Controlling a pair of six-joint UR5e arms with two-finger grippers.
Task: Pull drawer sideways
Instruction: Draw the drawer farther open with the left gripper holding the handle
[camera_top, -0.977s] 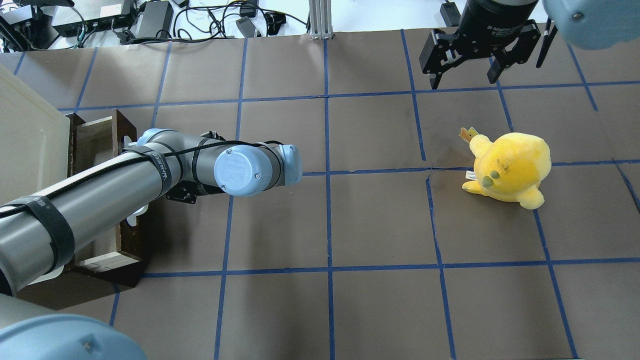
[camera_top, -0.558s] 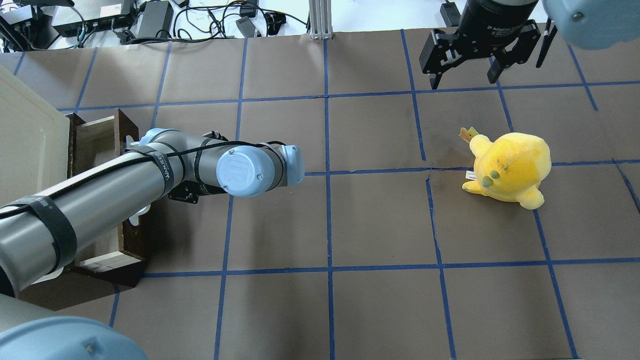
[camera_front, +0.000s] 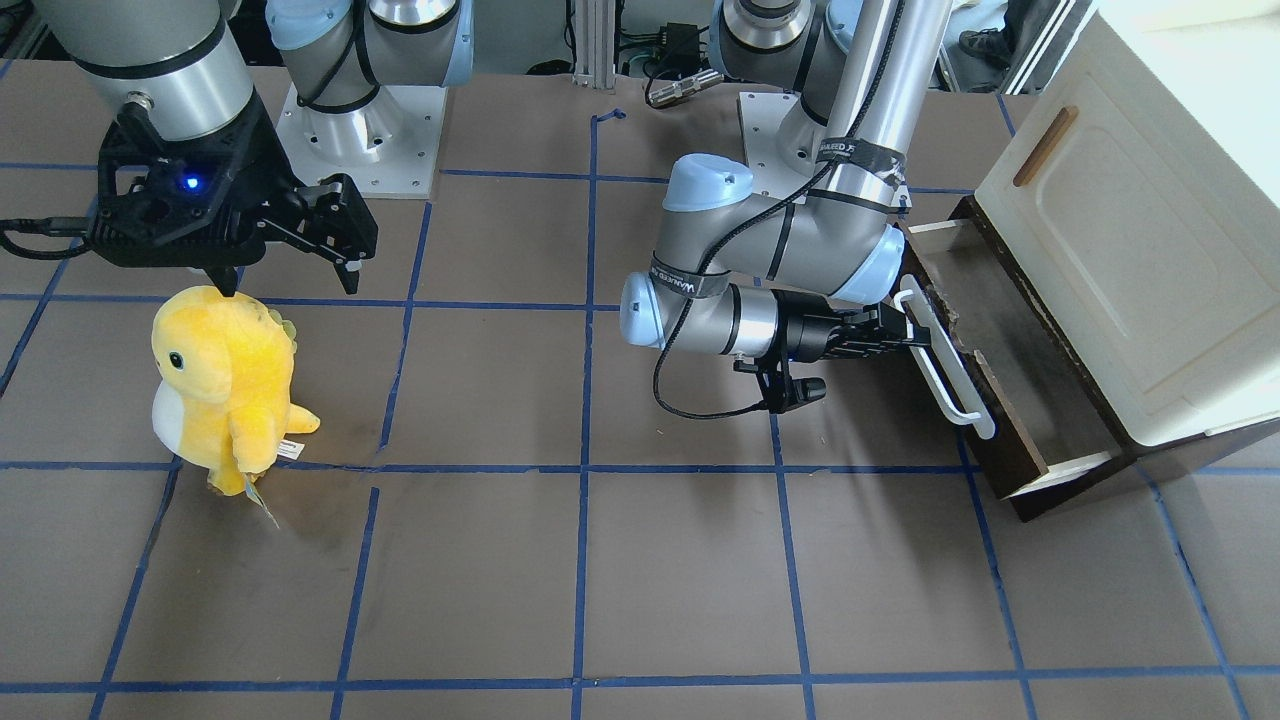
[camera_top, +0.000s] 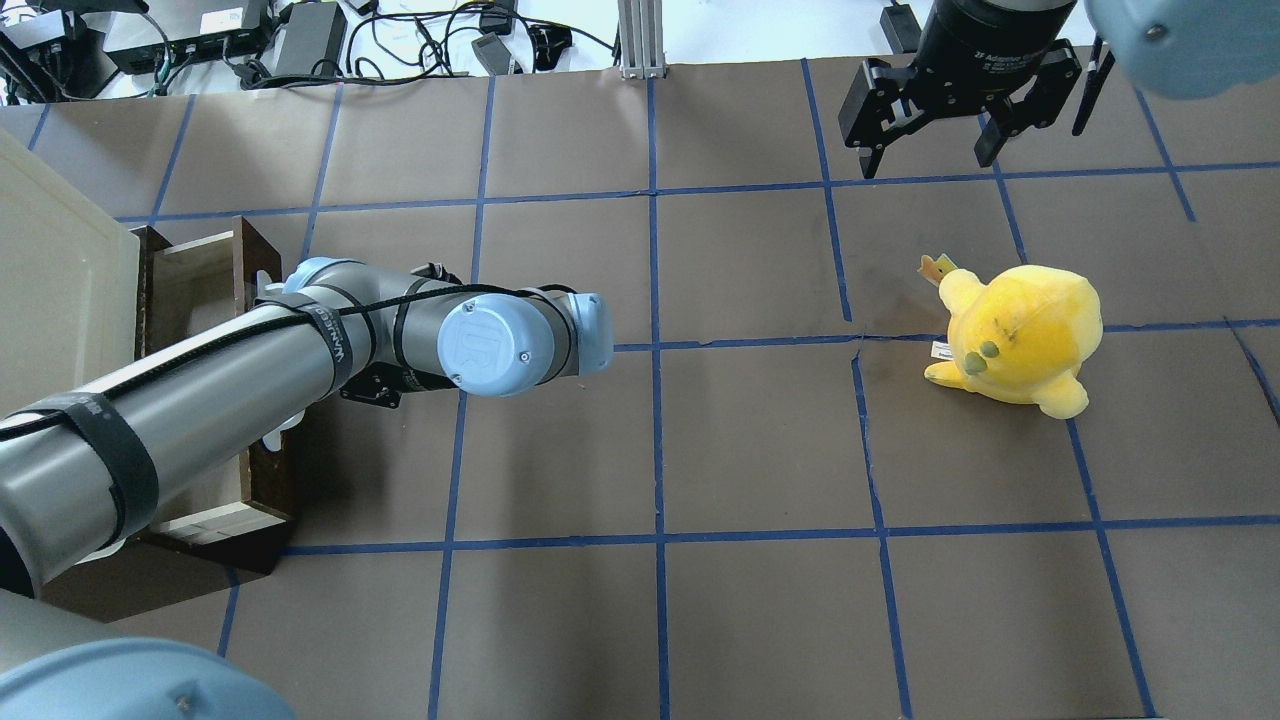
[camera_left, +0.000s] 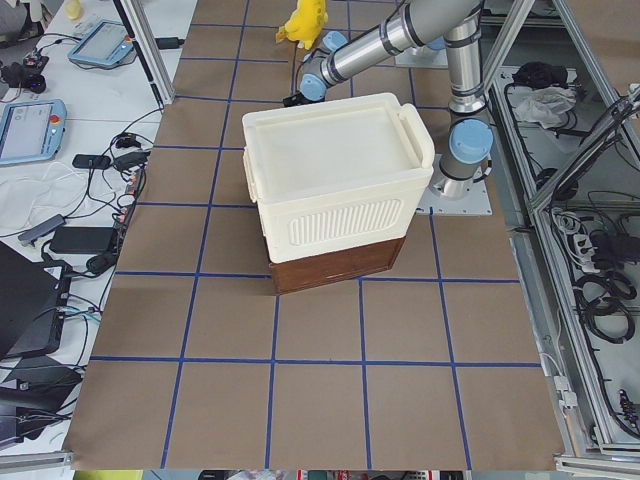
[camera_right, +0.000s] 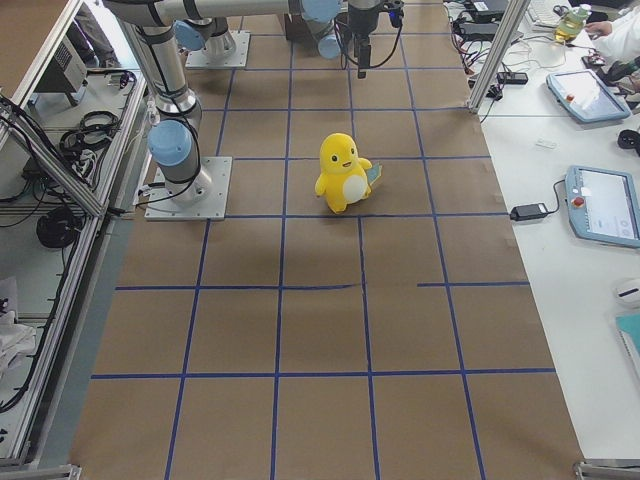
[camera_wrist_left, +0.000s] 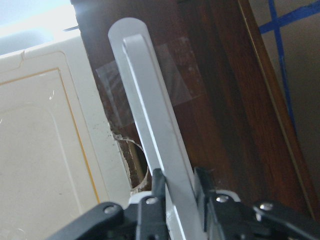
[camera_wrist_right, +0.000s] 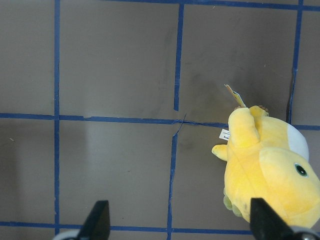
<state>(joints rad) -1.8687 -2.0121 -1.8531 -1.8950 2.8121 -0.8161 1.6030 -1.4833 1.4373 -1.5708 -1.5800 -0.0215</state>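
The drawer (camera_front: 975, 350) has a dark brown front, a long white bar handle (camera_front: 950, 385) and pale wood sides. It stands partly pulled out from under the cream-white cabinet (camera_front: 1130, 230). My left gripper (camera_front: 905, 335) is shut on the handle near its middle. In the left wrist view the fingers (camera_wrist_left: 157, 185) clamp the white bar (camera_wrist_left: 150, 110) against the brown front (camera_wrist_left: 220, 100). In the overhead view the drawer (camera_top: 262, 480) shows at the left and the arm hides the left gripper. My right gripper (camera_top: 927, 165) is open and empty, hovering at the far right.
A yellow plush toy (camera_top: 1015, 335) stands on the brown mat at the right, just below the right gripper (camera_front: 288, 280); it also shows in the right wrist view (camera_wrist_right: 270, 170). Cables and power bricks (camera_top: 300, 40) lie beyond the table's far edge.
My left arm has drifted slightly rightward in the overhead view, away from the cabinet, and the drawer front has come out a little with it. The right arm and the plush have not moved.
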